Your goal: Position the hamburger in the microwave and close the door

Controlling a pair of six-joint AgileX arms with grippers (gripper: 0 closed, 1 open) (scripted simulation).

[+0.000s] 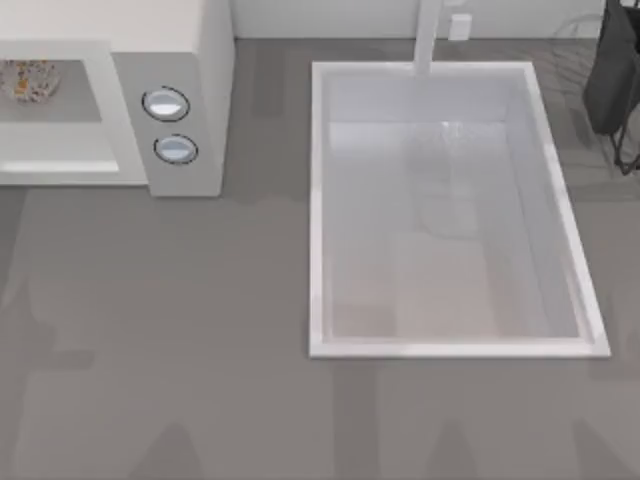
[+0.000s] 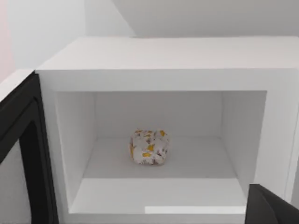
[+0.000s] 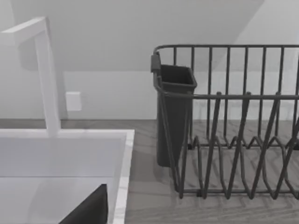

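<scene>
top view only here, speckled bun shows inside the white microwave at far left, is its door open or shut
observer: open. The dark-framed mesh-window door stands swung out beside the big white boxy microwave.
operator: is what i saw fully in
observer: yes, the small round tan speckled hamburger sits mid-floor of the cavity, back from the front lip.
operator: what does the right wrist face
observer: a dark wire dish rack with a dark cup at its end, beside the white rectangular sink basin.

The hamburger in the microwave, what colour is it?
Whitish-tan hamburger with yellow and brown speckles, clearest in the left wrist view.
</scene>
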